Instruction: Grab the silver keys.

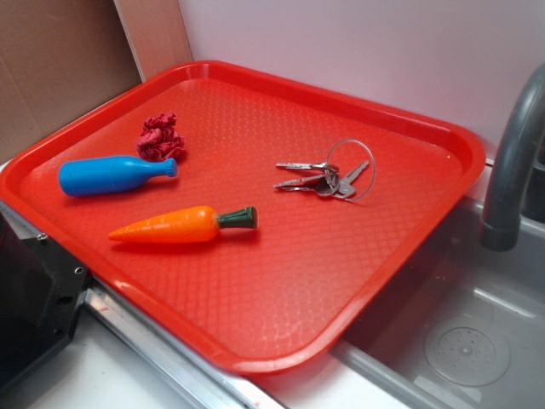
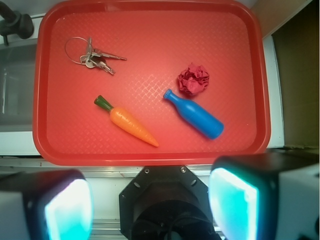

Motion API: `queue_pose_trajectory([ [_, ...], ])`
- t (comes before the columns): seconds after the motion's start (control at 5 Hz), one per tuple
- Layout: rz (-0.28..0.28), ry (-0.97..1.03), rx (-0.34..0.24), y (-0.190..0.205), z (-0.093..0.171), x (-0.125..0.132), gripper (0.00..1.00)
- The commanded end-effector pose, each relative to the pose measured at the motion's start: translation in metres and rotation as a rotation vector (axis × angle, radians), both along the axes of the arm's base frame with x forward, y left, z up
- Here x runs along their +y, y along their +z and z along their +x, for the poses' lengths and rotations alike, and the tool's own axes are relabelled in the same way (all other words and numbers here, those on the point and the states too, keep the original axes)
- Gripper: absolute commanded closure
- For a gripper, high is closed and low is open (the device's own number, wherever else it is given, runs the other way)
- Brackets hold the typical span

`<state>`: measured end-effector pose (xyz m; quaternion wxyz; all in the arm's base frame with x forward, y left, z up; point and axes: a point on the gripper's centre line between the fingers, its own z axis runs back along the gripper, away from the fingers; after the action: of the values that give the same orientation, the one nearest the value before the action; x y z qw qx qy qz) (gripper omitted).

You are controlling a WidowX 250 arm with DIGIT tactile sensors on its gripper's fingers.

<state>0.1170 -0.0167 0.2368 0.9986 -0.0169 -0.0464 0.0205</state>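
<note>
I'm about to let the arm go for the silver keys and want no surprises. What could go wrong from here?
The silver keys lie flat and fanned on the red tray, so the fingers may scrape the tray or catch only one key. The thin wire ring could slip out as the gripper closes. The gripper is open and well back from the tray's near edge, with the toy carrot roughly between it and the keys, so a low approach might knock it.
</note>
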Motion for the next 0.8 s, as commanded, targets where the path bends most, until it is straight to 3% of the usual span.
queue_pose_trajectory([
  [0.0, 0.000, 0.000, 0.000, 0.000, 0.000, 0.000, 0.00],
  [0.2, -0.022, 0.201, -0.017, -0.005, 0.008, -0.001, 0.00],
  [0.4, -0.072, 0.453, 0.044, -0.022, 0.017, -0.012, 0.00],
  [0.6, -0.081, 0.638, 0.063, -0.032, 0.032, -0.024, 0.00],
])
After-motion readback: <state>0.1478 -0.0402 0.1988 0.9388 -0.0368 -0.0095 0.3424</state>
